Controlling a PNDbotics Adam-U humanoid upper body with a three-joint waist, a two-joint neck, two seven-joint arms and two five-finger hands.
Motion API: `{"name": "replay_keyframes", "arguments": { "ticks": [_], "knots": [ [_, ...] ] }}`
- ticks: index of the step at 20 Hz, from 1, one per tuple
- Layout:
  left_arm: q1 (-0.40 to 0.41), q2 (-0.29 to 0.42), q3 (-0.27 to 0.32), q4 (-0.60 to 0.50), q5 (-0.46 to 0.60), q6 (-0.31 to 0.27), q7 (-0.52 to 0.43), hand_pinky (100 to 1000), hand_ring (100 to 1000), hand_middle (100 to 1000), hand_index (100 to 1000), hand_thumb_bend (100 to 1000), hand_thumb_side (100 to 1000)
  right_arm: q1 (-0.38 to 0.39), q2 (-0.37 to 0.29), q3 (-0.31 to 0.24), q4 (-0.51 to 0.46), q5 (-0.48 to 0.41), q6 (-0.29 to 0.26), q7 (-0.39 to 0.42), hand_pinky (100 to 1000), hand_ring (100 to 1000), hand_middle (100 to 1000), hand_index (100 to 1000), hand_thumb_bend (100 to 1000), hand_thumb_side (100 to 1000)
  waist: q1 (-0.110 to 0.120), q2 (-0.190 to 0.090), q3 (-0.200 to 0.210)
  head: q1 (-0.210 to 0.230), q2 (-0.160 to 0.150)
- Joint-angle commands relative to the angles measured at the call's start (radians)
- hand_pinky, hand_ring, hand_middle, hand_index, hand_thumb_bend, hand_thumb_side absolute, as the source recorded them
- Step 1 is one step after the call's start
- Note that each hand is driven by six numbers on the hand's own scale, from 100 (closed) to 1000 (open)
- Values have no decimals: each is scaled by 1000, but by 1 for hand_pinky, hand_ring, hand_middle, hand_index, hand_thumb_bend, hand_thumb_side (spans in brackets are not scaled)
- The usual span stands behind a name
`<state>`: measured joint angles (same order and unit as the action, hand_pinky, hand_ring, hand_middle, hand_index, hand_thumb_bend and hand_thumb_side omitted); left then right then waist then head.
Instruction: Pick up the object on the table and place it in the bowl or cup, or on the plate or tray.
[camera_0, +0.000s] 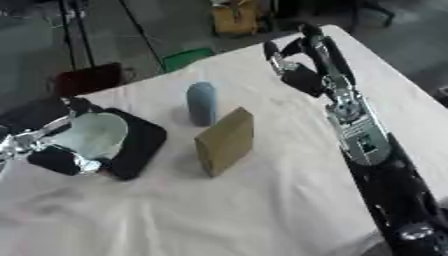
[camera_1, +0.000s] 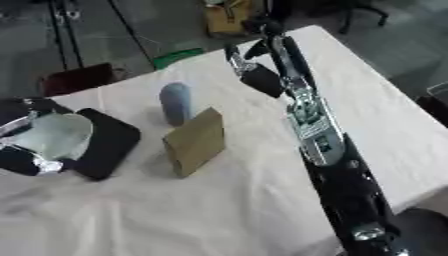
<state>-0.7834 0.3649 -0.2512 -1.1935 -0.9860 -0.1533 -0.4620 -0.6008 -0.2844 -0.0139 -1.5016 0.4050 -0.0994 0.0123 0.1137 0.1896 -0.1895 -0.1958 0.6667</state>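
My right hand (camera_0: 293, 62) is hanging empty over the white cloth (camera_0: 262, 200), fingers relaxed. The tan box (camera_0: 226, 141) is standing upright mid-table — beside a blue-grey cylinder (camera_0: 201, 103); my left hand is holding a pale bowl (camera_0: 94, 134) above the black tray (camera_0: 144, 142).

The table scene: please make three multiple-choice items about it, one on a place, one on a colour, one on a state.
1. Where does the tan box stand?
A. On the black tray
B. On the white cloth, right of the tray
C. Inside the bowl

2. What colour is the upright cylinder?
A. Blue-grey
B. Red
C. Yellow

3. What is the right hand doing?
A. Holding the box
B. Holding the cylinder
C. Holding nothing, over the far side of the table

Answers: 1 B, the box stands on the cloth beside the black tray. 2 A, its surface is blue-grey. 3 C, nothing is between its fingers.
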Motion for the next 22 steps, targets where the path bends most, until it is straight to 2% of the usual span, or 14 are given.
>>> {"name": "replay_keyframes", "arguments": {
  "ticks": [1,5,9,10,12,13,15,16,22],
  "knots": [
    [-42,-27,50,103,-63,-3,88,763,699,796,898,678,610,-29,-2,6,-11,3,-3,7,693,569,803,862,312,551,-6,-11,-7,12,-15],
    [-63,-44,82,168,-109,6,176,765,703,800,895,702,625,-32,-3,8,-9,2,-4,9,693,568,804,862,312,551,-5,-9,-17,17,-15],
    [-72,-35,126,193,-115,45,229,773,717,807,894,713,657,-30,-3,7,-8,0,-5,9,693,568,803,862,312,551,-3,-9,-20,17,-15],
    [-71,-33,136,195,-109,54,238,783,738,829,896,768,704,-30,-3,7,-8,0,-5,9,693,568,803,862,310,552,-3,-9,-19,16,-15],
    [-70,-30,147,197,-95,65,254,795,753,839,897,809,733,-29,-3,7,-9,-1,-5,9,693,568,803,862,310,552,-3,-9,-18,16,-16],
    [-69,-29,149,197,-89,69,261,799,761,841,897,838,752,-29,-3,7,-9,-1,-5,9,693,568,803,862,311,552,-3,-9,-18,16,-16],
    [-68,-29,153,198,-82,76,275,799,761,841,897,838,752,-29,-3,7,-9,0,-5,9,693,568,803,862,311,552,-3,-9,-17,15,-16],
    [-69,-29,154,200,-81,78,282,808,778,848,896,872,776,-28,-3,7,-9,0,-5,10,693,567,803,862,311,552,-3,-9,-17,16,-16],
    [-80,-40,150,230,-99,77,321,811,795,855,895,854,802,-31,-3,8,-7,-1,-5,11,693,567,803,862,311,554,-4,-6,-21,17,-15]
  ]
}}
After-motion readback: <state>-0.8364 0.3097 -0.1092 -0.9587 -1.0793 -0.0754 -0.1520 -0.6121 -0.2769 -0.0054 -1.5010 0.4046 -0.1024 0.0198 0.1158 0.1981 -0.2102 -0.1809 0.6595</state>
